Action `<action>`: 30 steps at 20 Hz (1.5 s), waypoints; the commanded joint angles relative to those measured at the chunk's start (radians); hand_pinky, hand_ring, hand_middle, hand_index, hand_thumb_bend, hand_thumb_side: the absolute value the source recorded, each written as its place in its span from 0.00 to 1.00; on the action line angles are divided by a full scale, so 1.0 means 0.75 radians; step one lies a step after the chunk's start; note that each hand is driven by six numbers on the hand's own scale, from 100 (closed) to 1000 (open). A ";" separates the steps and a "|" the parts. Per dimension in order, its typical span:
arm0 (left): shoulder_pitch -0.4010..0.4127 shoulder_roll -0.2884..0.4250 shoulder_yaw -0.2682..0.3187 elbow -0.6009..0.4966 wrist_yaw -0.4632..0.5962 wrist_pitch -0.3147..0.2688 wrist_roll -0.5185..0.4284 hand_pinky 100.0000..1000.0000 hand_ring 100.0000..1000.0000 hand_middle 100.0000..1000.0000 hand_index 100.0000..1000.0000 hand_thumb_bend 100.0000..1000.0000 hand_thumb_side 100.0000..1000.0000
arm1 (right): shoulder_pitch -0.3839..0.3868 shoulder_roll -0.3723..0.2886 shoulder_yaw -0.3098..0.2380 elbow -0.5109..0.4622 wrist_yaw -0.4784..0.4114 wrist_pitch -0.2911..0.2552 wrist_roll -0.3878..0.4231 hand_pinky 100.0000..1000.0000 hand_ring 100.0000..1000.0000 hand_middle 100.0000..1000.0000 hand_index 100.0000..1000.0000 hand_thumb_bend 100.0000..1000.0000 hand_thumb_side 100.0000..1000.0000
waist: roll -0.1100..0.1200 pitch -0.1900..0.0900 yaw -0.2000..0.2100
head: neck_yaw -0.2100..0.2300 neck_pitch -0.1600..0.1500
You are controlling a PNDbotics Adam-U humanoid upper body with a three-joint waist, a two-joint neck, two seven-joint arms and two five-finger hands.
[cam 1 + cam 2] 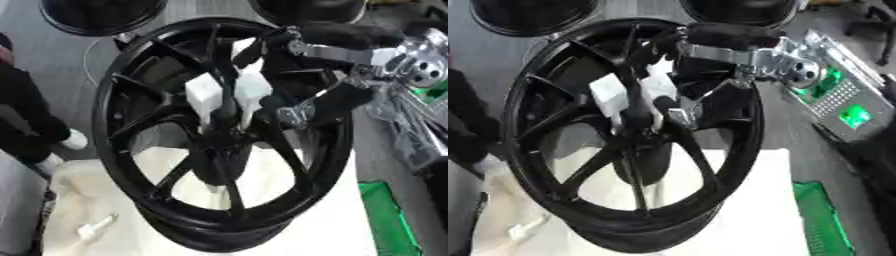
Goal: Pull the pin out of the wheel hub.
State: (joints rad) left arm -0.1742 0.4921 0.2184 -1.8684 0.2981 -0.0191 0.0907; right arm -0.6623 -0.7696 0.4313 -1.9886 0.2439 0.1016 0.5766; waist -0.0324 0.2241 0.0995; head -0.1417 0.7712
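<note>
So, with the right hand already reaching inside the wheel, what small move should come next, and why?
Probably close the right hand on whatever it reaches near the hub of the black wheel. Its fingers sit among the spokes beside the white blocks, but the pin itself cannot be made out.

Grey floor (623,10), white cloth-covered table (315,220), green crate (822,215), dark round tubs (101,15) beyond

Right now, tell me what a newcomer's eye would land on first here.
The big glossy black spoked wheel rim lies face up on a white cloth-covered table, filling the middle. The robot's right hand reaches in from the upper right among the spokes near the hub, beside two white blocks.
</note>
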 commanded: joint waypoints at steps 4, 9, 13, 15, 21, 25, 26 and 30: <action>-0.007 0.023 0.005 -0.029 -0.014 -0.002 -0.005 0.54 0.72 0.71 0.73 0.00 0.72 | -0.003 -0.035 -0.022 -0.014 0.030 0.025 0.007 0.85 0.87 0.80 0.91 0.00 0.22 | 0.003 -0.007 0.002 | 0.001 -0.002; -0.009 0.022 0.002 -0.030 -0.017 0.000 -0.009 0.54 0.72 0.71 0.73 0.00 0.72 | -0.001 -0.031 -0.025 0.000 0.053 0.040 -0.008 0.86 0.87 0.80 0.91 0.00 0.22 | 0.000 0.002 0.003 | 0.000 -0.002; -0.010 0.021 0.001 -0.030 -0.021 0.001 -0.012 0.54 0.72 0.71 0.73 0.00 0.72 | -0.001 -0.028 -0.027 0.013 0.065 0.038 -0.020 0.86 0.88 0.81 0.91 0.00 0.22 | -0.003 0.010 0.003 | -0.001 -0.002; -0.010 0.021 0.001 -0.030 -0.022 0.001 -0.013 0.54 0.72 0.71 0.73 0.00 0.72 | -0.003 -0.028 -0.030 0.016 0.068 0.037 -0.030 0.86 0.89 0.82 0.92 0.00 0.22 | -0.003 0.012 0.003 | -0.002 -0.002; -0.010 0.019 -0.001 -0.030 -0.025 0.002 -0.017 0.54 0.72 0.71 0.73 0.00 0.72 | -0.008 -0.039 -0.045 0.012 0.058 0.043 -0.064 0.86 0.90 0.82 0.92 0.00 0.21 | -0.005 0.017 0.006 | -0.011 -0.002; -0.012 0.018 0.001 -0.030 -0.027 0.002 -0.017 0.54 0.72 0.71 0.73 0.00 0.72 | -0.006 -0.040 -0.042 0.021 0.054 0.047 -0.061 0.86 0.89 0.82 0.92 0.00 0.21 | -0.007 0.021 0.012 | -0.025 -0.009; -0.012 0.018 0.005 -0.030 -0.028 0.001 -0.014 0.54 0.72 0.71 0.73 0.00 0.72 | -0.004 -0.041 -0.041 0.023 0.049 0.046 -0.058 0.86 0.89 0.82 0.92 0.00 0.21 | -0.008 0.023 0.014 | -0.027 -0.011; -0.007 0.019 0.013 -0.031 -0.031 -0.001 -0.005 0.54 0.72 0.71 0.73 0.00 0.72 | 0.000 -0.048 -0.044 0.029 0.039 0.039 -0.041 0.86 0.89 0.82 0.91 0.00 0.21 | -0.010 0.027 0.020 | -0.035 -0.013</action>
State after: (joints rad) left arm -0.1748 0.4914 0.2147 -1.8695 0.2797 -0.0184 0.0828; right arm -0.6511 -0.7741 0.4133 -1.9640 0.2804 0.1324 0.5419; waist -0.0434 0.2564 0.1128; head -0.1636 0.7708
